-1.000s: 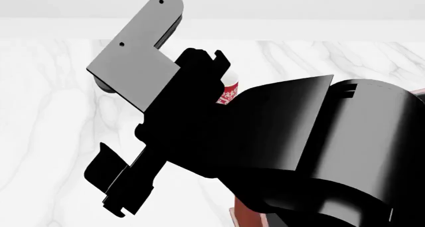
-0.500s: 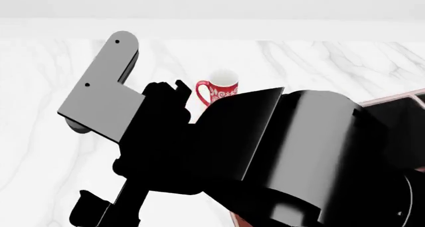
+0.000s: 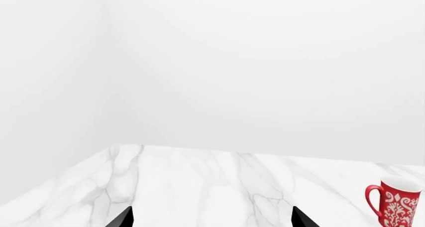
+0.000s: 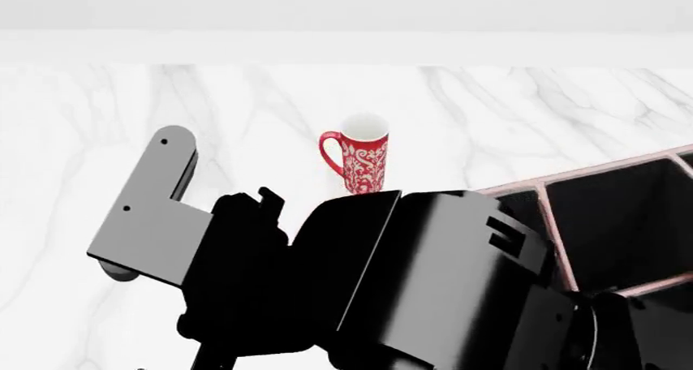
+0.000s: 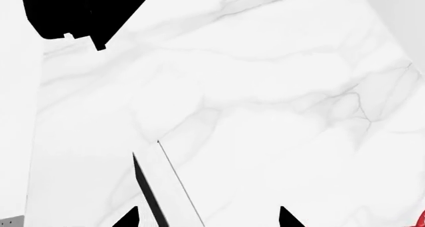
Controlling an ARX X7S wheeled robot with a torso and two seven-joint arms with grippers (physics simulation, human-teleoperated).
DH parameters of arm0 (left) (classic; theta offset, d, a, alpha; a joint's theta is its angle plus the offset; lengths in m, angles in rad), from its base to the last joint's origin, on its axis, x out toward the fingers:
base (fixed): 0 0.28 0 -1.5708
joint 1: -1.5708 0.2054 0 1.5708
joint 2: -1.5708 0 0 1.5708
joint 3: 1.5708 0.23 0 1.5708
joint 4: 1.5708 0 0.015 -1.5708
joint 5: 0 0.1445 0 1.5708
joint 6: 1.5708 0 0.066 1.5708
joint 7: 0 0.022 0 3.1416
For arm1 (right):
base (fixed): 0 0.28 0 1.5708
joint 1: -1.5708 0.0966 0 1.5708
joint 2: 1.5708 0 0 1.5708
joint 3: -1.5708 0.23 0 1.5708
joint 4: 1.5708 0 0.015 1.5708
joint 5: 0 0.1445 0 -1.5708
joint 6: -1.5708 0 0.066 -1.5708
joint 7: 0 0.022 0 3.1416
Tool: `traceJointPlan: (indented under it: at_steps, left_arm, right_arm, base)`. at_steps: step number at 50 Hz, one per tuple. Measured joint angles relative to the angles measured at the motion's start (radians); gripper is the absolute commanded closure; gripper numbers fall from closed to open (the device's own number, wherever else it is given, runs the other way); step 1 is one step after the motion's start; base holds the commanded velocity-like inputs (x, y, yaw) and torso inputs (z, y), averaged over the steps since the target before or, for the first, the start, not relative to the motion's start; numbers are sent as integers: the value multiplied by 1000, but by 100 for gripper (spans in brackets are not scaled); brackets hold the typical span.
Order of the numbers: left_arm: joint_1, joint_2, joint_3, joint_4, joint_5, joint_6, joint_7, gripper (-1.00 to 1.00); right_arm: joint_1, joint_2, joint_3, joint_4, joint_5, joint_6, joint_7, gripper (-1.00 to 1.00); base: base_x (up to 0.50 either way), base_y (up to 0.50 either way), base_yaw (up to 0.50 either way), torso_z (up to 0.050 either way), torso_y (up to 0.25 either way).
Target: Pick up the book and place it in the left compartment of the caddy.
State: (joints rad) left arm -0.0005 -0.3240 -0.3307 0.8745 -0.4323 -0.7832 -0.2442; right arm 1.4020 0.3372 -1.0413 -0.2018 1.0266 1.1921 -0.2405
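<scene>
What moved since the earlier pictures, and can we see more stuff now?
The big black arm swung down and toward the near edge of the head view, uncovering the red mug and more of the caddy. Nothing visibly got grabbed or dropped. The mug stayed put on the marble table.

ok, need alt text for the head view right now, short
A black robot arm with a grey L-shaped bracket fills the lower part of the view over a white marble tabletop. Behind it stands an upright red mug with a white pattern, handle facing left. At right, part of a reddish-brown caddy with a black interior shows thin dividers.
</scene>
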Motion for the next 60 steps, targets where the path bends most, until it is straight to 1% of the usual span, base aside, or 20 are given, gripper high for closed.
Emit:
traceJointPlan:
  at_steps: [33,60]
  left_arm:
    - [6,-11,3,-1,-11,12,-11,-100]
    - [14,-19,-1,6,-25,19,-21,-100]
  right_arm:
    - [-54,-49,-89,104,-50,-69,-71,-100]
    - [-103,-75,-151,184,-103,-129,-98,-100]
  base:
    - [0,0,0,0,0]
    - [0,0,0,0,0]
